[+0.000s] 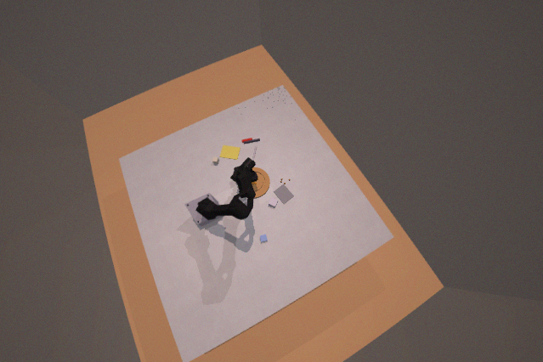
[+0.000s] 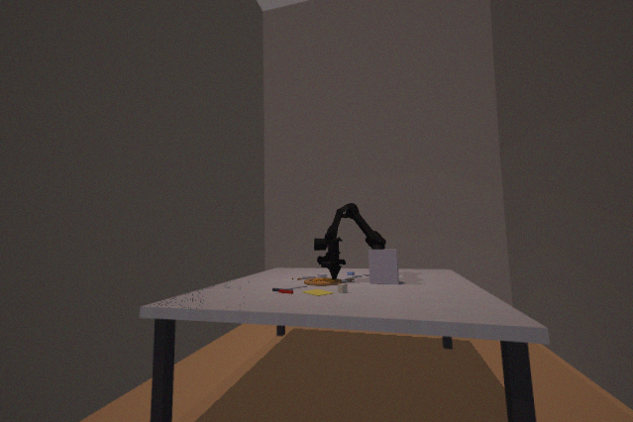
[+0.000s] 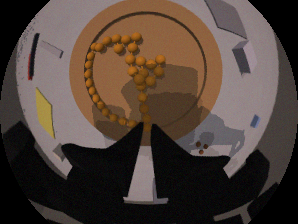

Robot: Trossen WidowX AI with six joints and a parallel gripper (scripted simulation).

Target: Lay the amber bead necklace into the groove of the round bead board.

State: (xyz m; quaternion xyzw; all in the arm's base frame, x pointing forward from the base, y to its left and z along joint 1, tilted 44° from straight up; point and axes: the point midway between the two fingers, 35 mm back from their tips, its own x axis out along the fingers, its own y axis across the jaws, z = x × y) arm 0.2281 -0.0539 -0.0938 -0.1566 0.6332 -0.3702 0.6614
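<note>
- The gripper (image 1: 249, 183) (image 2: 334, 277) (image 3: 147, 125) is closed on a bead of the necklace (image 2: 319, 280) (image 3: 90, 83), low over the board's edge.
- The necklace lies on the board (image 1: 265, 183) (image 2: 308, 283) (image 3: 212, 70): one stretch curves along the groove (image 3: 205, 70), the rest bunches inside it.
- The arm (image 1: 238, 208) (image 2: 359, 221) blocks part of the board from above.
- Near the board: pale strip (image 1: 254, 152) (image 3: 51, 49), grey square (image 1: 283, 194) (image 3: 227, 17), pale block (image 1: 273, 203) (image 3: 244, 57) and small amber bits (image 1: 284, 183).
- Farther off: yellow square (image 1: 230, 152) (image 2: 318, 292) (image 3: 44, 114), beige block (image 1: 215, 161) (image 2: 342, 288), red-and-dark pen (image 1: 251, 140) (image 2: 282, 290) (image 3: 33, 57), blue block (image 1: 263, 238) (image 2: 350, 272) (image 3: 255, 121).
</note>
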